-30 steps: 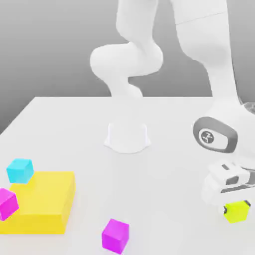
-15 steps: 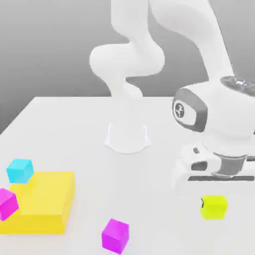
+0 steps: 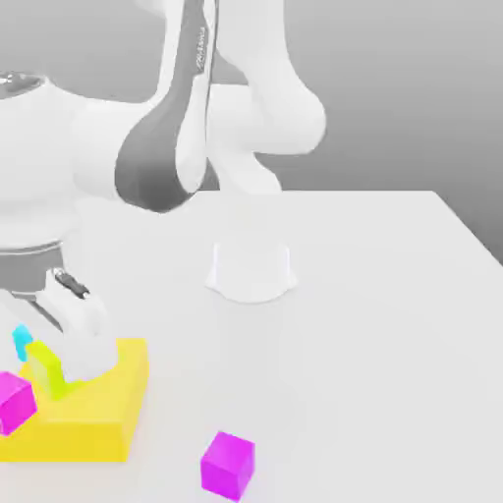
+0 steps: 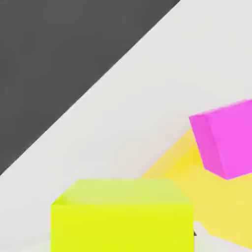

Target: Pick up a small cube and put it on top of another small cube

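Observation:
My gripper (image 3: 51, 362) is shut on the small yellow-green cube (image 3: 43, 367) and holds it above the left end of the large flat yellow block (image 3: 93, 408), at the exterior view's left. A cyan small cube (image 3: 20, 341) peeks out just behind the held cube, mostly hidden by it and the hand. A magenta small cube (image 3: 15, 401) sits at the yellow block's left edge. In the hand view the yellow-green cube (image 4: 123, 216) is close up, with the magenta cube (image 4: 224, 140) and the yellow block (image 4: 179, 179) beyond it.
A second magenta cube (image 3: 228, 466) lies on the white table near the front edge. The arm's round white base (image 3: 251, 270) stands mid-table. My bulky arm links hang over the table's left side. The table's right edge (image 3: 472, 236) runs diagonally.
The arm has swung from the exterior view's right across to its left, carrying the yellow-green cube from the front right over to the yellow block and cyan cube.

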You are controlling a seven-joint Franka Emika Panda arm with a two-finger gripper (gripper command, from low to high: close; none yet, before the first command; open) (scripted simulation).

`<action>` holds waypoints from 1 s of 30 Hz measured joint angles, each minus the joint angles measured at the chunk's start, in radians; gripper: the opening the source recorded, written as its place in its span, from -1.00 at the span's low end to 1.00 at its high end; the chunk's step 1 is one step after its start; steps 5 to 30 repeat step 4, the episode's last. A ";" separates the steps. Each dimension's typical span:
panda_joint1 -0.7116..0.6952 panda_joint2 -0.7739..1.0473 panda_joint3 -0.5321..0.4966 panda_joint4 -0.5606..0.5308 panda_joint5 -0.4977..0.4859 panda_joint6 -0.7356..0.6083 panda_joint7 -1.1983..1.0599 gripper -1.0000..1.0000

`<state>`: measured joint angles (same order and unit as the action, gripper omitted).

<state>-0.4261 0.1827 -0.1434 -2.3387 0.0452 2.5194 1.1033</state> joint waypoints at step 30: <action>0.000 0.000 0.000 0.000 0.000 0.000 0.000 1.00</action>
